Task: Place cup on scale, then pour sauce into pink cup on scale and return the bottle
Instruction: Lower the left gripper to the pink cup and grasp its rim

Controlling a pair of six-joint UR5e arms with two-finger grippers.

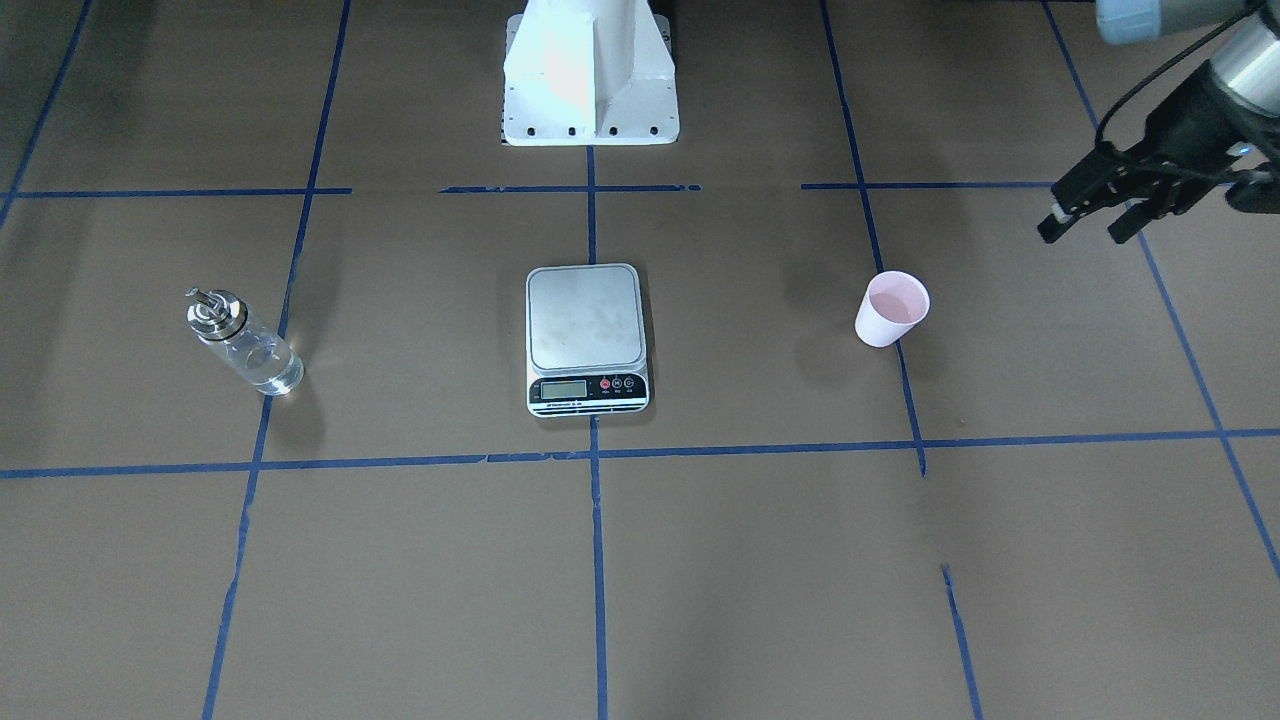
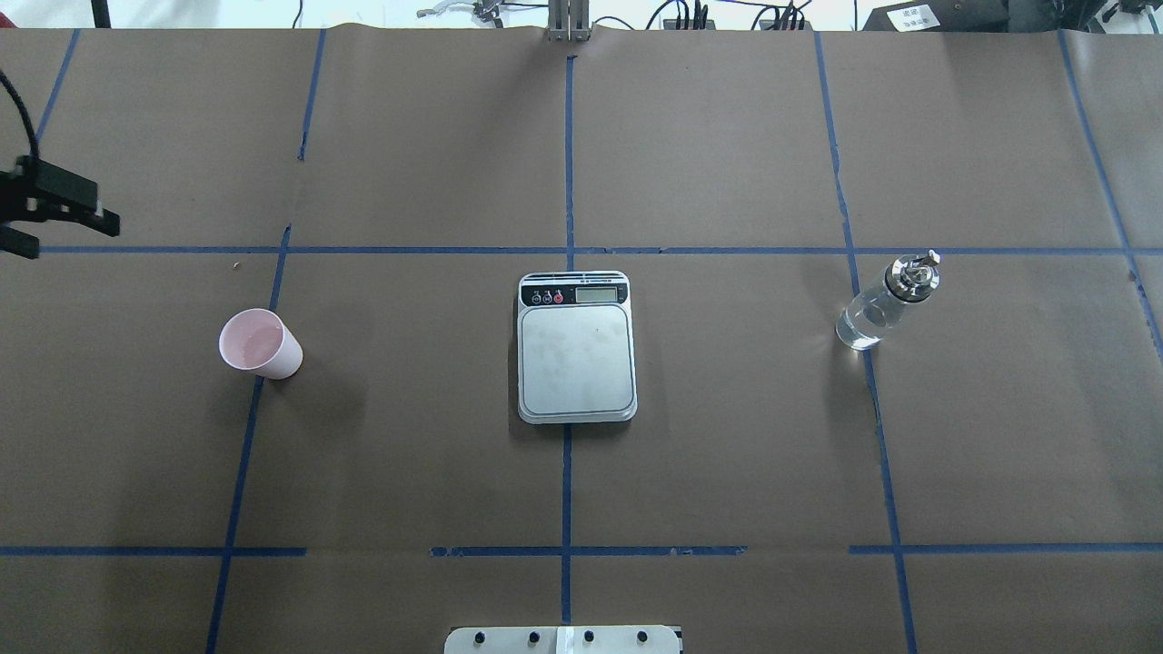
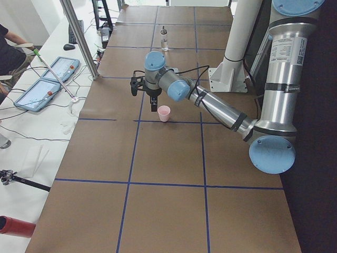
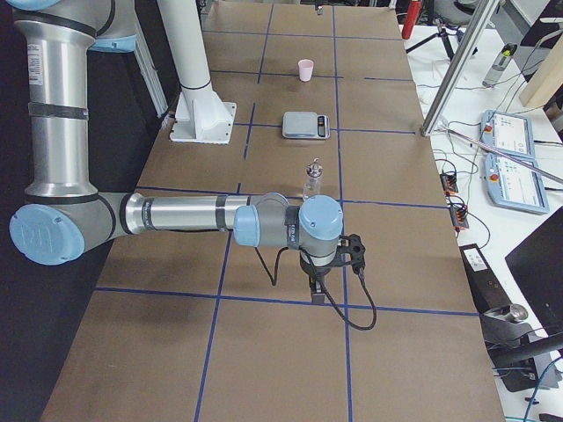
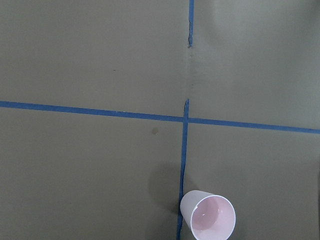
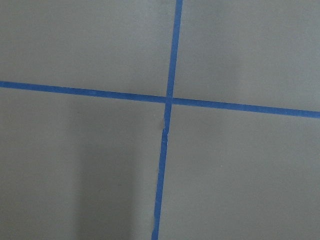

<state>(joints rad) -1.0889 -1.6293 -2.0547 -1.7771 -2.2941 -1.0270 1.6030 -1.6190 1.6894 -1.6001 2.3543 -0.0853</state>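
The pale pink cup (image 1: 890, 310) stands upright on the brown table, apart from the scale (image 1: 586, 335), whose steel plate is bare. It also shows in the overhead view (image 2: 259, 343) and low in the left wrist view (image 5: 208, 217). The clear glass bottle (image 1: 240, 342) with a metal spout stands on the other side of the scale (image 2: 575, 350). My left gripper (image 1: 1085, 228) is open and empty, raised above the table beyond the cup toward the table's end. My right gripper (image 4: 315, 283) shows only in the exterior right view; I cannot tell if it is open or shut.
The white robot base (image 1: 590, 80) stands at the table's edge behind the scale. Blue tape lines (image 6: 167, 100) grid the table. Operator tablets (image 3: 52, 79) and cables lie on a side bench, where a person's arm (image 3: 13, 45) shows.
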